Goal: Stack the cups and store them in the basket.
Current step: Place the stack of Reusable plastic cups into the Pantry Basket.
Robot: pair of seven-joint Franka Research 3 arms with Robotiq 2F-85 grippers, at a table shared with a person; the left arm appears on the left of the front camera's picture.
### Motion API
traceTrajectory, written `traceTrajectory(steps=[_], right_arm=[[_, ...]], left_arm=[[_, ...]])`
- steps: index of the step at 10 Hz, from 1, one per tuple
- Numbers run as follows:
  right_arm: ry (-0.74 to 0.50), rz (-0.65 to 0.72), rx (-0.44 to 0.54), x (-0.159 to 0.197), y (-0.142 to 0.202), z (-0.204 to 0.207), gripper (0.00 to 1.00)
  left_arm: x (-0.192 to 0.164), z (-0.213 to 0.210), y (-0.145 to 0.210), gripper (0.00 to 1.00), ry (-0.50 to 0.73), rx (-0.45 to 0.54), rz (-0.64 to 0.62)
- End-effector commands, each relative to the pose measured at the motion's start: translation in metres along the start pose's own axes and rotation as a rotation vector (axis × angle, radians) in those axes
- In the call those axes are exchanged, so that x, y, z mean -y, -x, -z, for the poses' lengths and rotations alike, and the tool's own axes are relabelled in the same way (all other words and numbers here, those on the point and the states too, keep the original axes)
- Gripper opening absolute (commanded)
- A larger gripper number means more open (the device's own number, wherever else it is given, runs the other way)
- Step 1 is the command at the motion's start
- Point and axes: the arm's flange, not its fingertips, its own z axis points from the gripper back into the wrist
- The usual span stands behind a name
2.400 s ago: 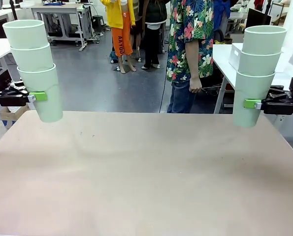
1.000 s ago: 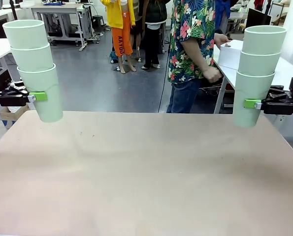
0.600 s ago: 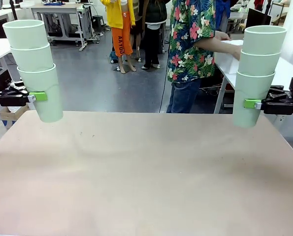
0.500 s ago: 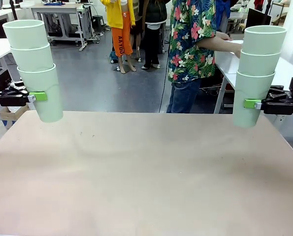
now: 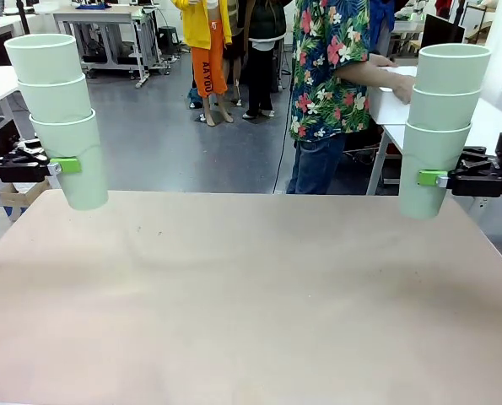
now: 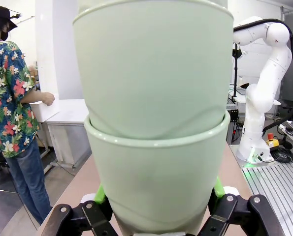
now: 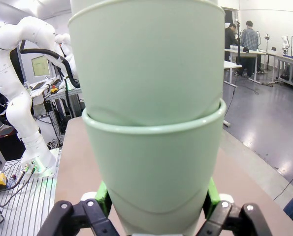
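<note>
Above far left corner of bench (image 5: 251, 295), left claw (image 5: 72, 165) reaching in level, clamped on bottom cup of upright three-cup left stack (image 5: 58, 110), held clear. Same at far right: right claw (image 5: 425, 179) closed around bottom cup of right stack (image 5: 440, 118). Beyond, person's hand (image 5: 400, 87) on white basket (image 5: 382, 103).

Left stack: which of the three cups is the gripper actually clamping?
The bottom cup: the left gripper's pads press its wall. The middle cup and top cup nest above the fingers.
</note>
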Motion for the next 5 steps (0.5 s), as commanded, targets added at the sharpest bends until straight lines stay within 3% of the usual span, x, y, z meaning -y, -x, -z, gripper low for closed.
traceTrajectory(steps=[1,5], right_arm=[[0.005,-0.005,0.002,-0.0001,-0.0025,-0.0004,0.87],[0.005,-0.005,0.002,-0.0001,-0.0025,-0.0004,0.87]], left_arm=[[0.0015,0.0007,-0.0039,0.87,0.003,0.003,0.010],[0.0015,0.0007,-0.0039,0.87,0.003,0.003,0.010]])
